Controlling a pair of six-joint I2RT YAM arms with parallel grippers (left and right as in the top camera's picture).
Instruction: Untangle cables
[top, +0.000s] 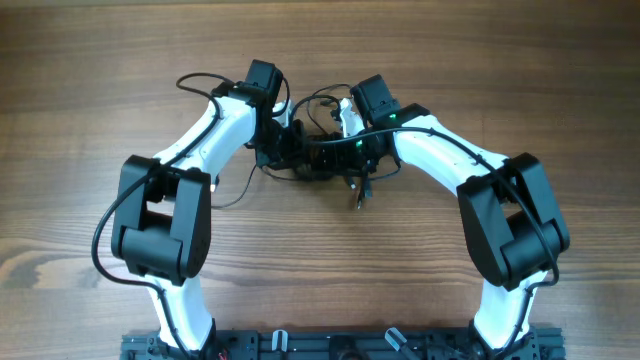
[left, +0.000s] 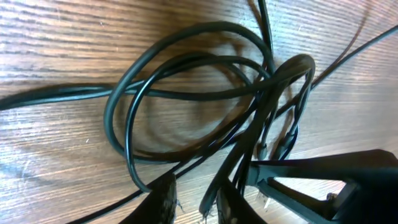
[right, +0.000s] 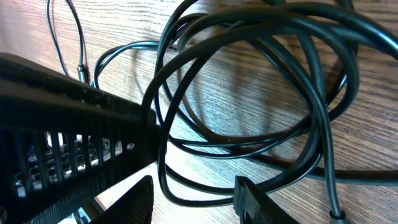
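Left end effector (left: 196, 194): fingers (left: 163, 200) stood only narrowly apart at the lower edge of its wrist view, with a black strand of the cables (left: 109, 112) running down through the gap. Could not tell whether the pads actually bit on it. Right end effector (right: 194, 200): spread, with a cable loop crossing the space between the two tips and pinched by neither. The cables lay as one knot of overlapping black loops, several strands crossing over and under each other, partly raised off the bench (top: 100, 60). In the overhead view the knot sat at upper centre, directly between the two end effectors, which met nose to nose over it and hid most of it. One loose end (top: 358, 195) trailed out of the bundle toward the near side. In the right wrist view a thinner lead ended in a small plug (right: 83, 73) resting on the wood just beyond the loops, and the slotted black body of the left end effector filled the left of that view, touching the bundle. Left arm (top: 215, 125) and right arm (top: 440, 150) both reached inward from the near edge, elbows out to either side. The bench surface was wood-grained.
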